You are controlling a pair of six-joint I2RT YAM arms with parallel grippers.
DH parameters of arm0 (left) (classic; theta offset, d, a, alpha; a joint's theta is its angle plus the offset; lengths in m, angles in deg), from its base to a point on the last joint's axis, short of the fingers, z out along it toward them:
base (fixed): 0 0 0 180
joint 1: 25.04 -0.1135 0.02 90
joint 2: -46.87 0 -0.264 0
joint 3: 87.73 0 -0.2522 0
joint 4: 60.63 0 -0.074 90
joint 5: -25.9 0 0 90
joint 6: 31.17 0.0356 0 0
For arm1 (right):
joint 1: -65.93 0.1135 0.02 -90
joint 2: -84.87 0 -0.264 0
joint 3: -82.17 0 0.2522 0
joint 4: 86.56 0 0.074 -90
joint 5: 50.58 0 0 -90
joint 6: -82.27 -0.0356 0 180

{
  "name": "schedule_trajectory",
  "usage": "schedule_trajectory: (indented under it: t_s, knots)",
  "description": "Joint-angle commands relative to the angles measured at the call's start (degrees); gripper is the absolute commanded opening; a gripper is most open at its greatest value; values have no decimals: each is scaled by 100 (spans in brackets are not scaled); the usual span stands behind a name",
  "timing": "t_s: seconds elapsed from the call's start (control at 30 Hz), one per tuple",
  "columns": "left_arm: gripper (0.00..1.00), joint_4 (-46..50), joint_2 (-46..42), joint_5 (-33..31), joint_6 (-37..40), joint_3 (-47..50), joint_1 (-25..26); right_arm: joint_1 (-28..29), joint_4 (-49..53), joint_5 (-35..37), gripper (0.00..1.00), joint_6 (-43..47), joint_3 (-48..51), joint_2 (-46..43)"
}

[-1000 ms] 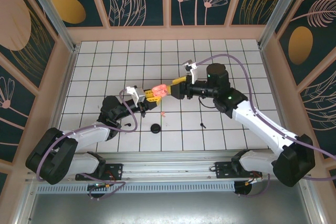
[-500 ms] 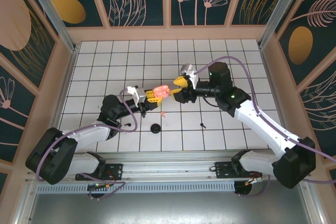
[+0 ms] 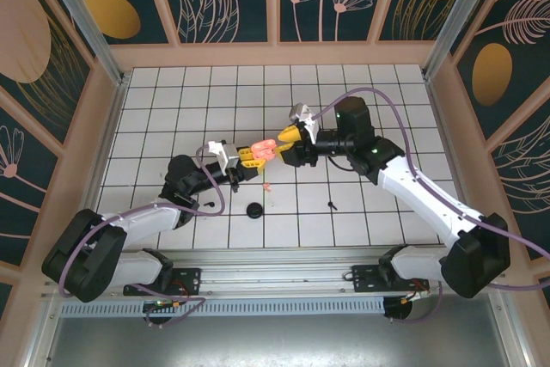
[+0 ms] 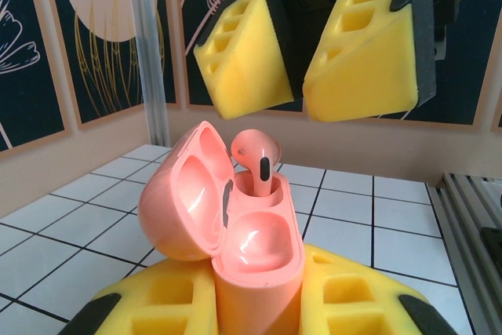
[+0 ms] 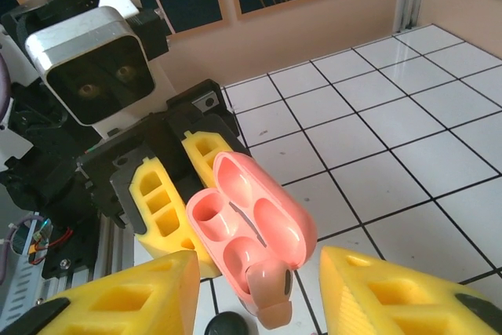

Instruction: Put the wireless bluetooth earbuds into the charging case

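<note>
White tiled desk [image 3: 172, 109] below: left gripper [image 3: 251, 155] clamps the open pink case [image 4: 259, 249], one pink earbud [image 4: 255, 158] seated; right gripper [image 4: 294, 103] hovers open just above.

Bright, even light falls from above; the far tiles [image 5: 439, 37] carry soft glare, and my close-up views blur near their bottom edges.

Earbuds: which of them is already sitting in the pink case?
The salmon-pink earbud standing stem-down in a socket of the open charging case. The second pink earbud and two black earbuds lie loose on the white tiles.
</note>
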Motion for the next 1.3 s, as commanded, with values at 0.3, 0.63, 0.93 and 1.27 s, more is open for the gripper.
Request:
schedule_trajectory:
  t_s: [0.3, 0.63, 0.93, 1.27]
  knots:
    - [13, 21, -107, 78, 46, -177, 28, -35, 161, 18, 38, 42, -263, 147]
    - [13, -40, -150, -4, 38, -142, 27, -29, 276, 72, 27, -17, -307, 247]
    - [12, -19, -178, -166, 66, -125, 28, -27, 340, 198, 19, -157, -360, 252]
    - [12, 168, -298, -631, 197, -90, 28, 354, 606, 1295, 14, -698, -542, 337]
